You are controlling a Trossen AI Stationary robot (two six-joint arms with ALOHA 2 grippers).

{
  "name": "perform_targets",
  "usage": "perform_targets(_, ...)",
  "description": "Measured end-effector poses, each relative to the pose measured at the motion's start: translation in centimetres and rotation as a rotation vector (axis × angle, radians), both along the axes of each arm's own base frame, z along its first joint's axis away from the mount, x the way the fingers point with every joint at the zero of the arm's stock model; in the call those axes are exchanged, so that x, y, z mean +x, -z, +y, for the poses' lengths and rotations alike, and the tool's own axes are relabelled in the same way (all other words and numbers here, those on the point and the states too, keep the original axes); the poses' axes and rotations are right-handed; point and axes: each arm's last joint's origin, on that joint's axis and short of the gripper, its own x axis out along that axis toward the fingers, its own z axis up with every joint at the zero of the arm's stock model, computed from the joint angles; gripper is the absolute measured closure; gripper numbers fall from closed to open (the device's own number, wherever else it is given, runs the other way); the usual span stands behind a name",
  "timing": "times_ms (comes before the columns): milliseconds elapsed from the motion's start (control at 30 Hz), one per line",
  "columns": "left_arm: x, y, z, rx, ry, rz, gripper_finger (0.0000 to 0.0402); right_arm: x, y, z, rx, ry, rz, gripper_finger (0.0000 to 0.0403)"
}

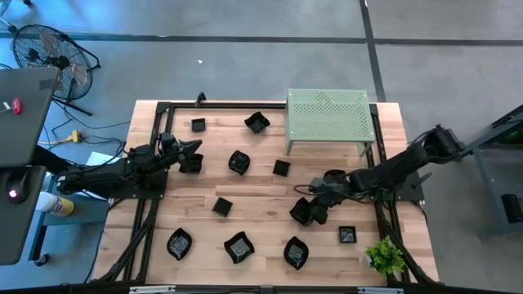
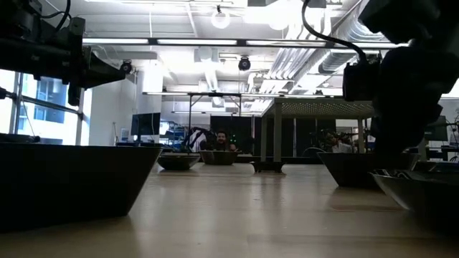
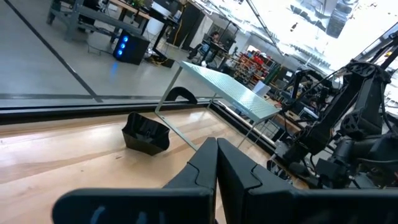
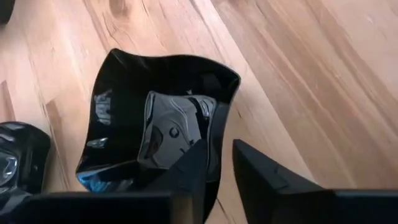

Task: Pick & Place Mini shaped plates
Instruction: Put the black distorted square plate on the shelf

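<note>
A: Right gripper [image 4: 214,163] is down on a black plate [image 4: 158,127] at the table's [image 1: 261,200] right-centre, 2 fingers closing on its rim, 1 inside, 1 outside.

B: Glossy, probably slippery and light; the rim looks the only purchase.

A: Left gripper [image 3: 216,163] waits pinched closed near the table's left edge, holding nothing.

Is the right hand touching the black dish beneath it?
Touching. The right wrist view shows the right hand straddling the black dish's rim, one finger inside against it.
</note>
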Motion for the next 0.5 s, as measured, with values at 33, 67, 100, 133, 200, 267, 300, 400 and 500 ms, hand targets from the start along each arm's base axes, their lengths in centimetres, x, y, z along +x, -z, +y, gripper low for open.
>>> perform_targets(33, 0.0, 0.0, 0.0, 0.000, 0.000, 0.000, 0.0401, 0.0, 0.0, 0.0, 0.000, -0.001, -0.004, 0.0355)
perform_targets(67, 0.0, 0.0, 0.0, 0.000, 0.000, 0.000, 0.0401, 0.1, 0.0, 0.0, 0.000, 0.001, -0.009, 0.0367)
perform_targets(100, 0.0, 0.0, 0.0, 0.000, 0.000, 0.000, 0.0401, 0.1, -0.1, 0.0, 0.000, 0.002, -0.016, 0.0378)
perform_targets(133, 0.0, 0.0, 0.0, 0.000, 0.000, 0.000, 0.0401, 0.1, -0.3, 0.0, 0.000, 0.003, -0.023, 0.0389)
perform_targets(200, 0.0, 0.0, 0.0, 0.000, 0.000, 0.001, 0.0401, 0.1, -0.5, 0.0, 0.001, 0.006, -0.037, 0.0398)
perform_targets(267, 0.0, 0.0, 0.0, 0.000, 0.000, 0.001, 0.0401, 0.0, -0.8, -0.1, 0.013, 0.018, -0.049, 0.0395)
perform_targets(300, 0.0, 0.0, 0.0, 0.000, 0.000, 0.001, 0.0401, 0.0, -1.0, -0.1, 0.021, 0.025, -0.056, 0.0393)
perform_targets(400, 0.0, 0.0, 0.0, 0.021, -0.001, 0.015, 0.0401, -0.1, -1.7, -0.1, 0.046, 0.034, -0.081, 0.0397)
perform_targets(500, 0.0, 0.1, 0.0, 0.036, -0.008, 0.024, 0.0401, -0.4, -2.7, -0.2, 0.080, 0.051, -0.124, 0.0399)
